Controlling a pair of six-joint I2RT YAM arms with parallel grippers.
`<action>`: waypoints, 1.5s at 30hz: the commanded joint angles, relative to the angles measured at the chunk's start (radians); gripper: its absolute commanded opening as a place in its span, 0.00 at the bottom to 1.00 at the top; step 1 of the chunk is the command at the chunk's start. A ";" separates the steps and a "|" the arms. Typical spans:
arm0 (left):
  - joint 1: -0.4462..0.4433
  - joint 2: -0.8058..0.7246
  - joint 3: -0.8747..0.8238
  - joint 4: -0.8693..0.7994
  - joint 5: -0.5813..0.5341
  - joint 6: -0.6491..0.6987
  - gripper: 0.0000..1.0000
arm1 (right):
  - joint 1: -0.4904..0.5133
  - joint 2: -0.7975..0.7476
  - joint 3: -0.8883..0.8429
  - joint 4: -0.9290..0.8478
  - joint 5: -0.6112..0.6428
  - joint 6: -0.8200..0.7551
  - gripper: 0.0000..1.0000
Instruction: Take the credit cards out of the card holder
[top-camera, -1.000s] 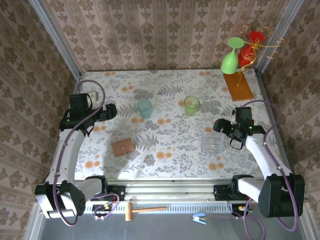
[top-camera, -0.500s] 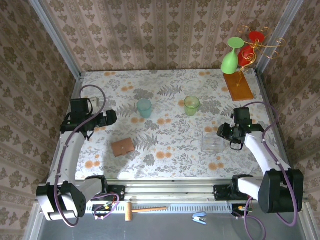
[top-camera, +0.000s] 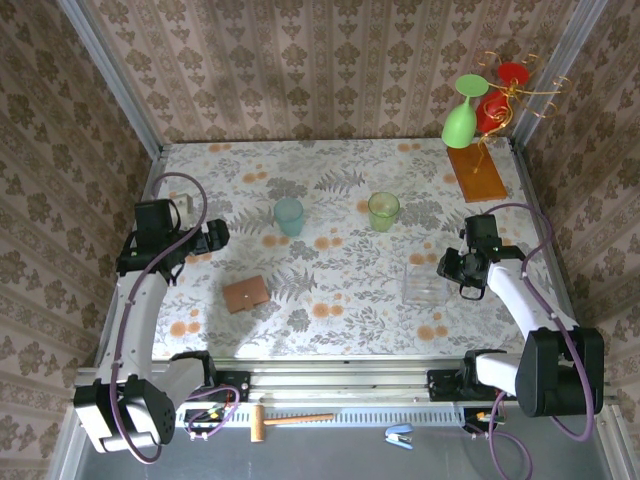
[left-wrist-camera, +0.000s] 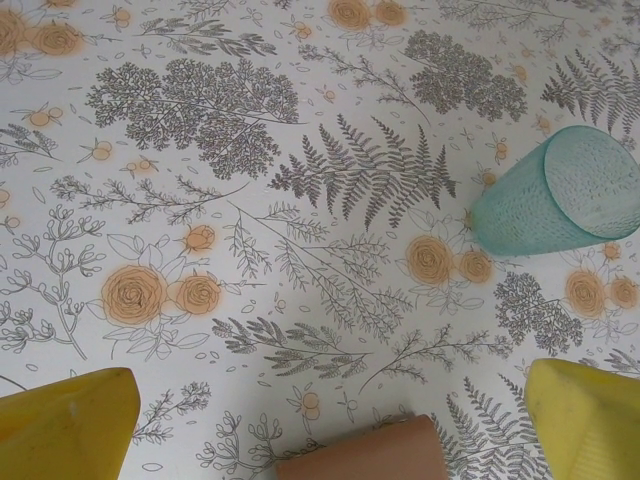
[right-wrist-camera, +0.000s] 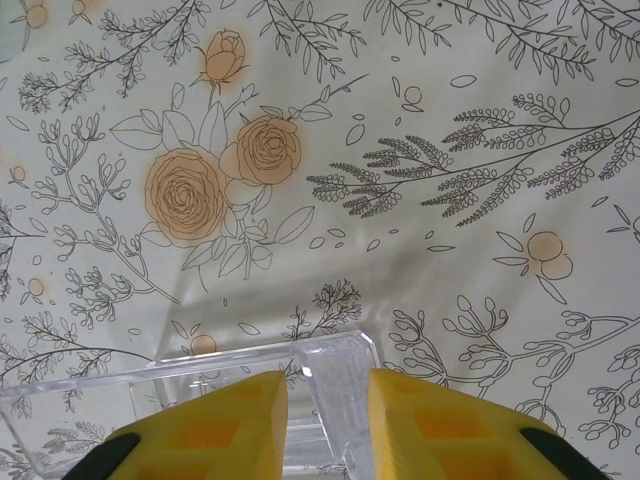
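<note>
The card holder is a tan-brown wallet lying closed on the flowered table, left of centre; the credit cards are hidden. My left gripper hangs open above and behind the wallet, apart from it. In the left wrist view the wallet's edge lies between and below the wide-apart yellow fingers of that gripper. My right gripper is at the right side of a clear plastic box. Seen from the right wrist, that gripper has its fingers part open at the box's corner wall.
A teal cup and a green cup stand mid-table. A glass stand on an orange wooden base holds a green and a red glass at the back right. A hammer lies on the front ledge.
The right gripper's fingers have drawn closer together at the clear box's corner. The left arm has shifted slightly toward the near side, still open.
</note>
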 joint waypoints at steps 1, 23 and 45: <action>0.008 -0.029 -0.011 -0.001 -0.021 0.022 1.00 | 0.000 0.011 0.018 0.004 0.012 -0.022 0.26; 0.011 -0.033 -0.017 0.004 -0.027 0.028 1.00 | 0.000 0.004 -0.018 0.039 -0.051 -0.010 0.16; 0.011 -0.016 -0.014 -0.006 -0.022 0.030 1.00 | 0.000 0.028 -0.017 0.039 -0.072 0.008 0.09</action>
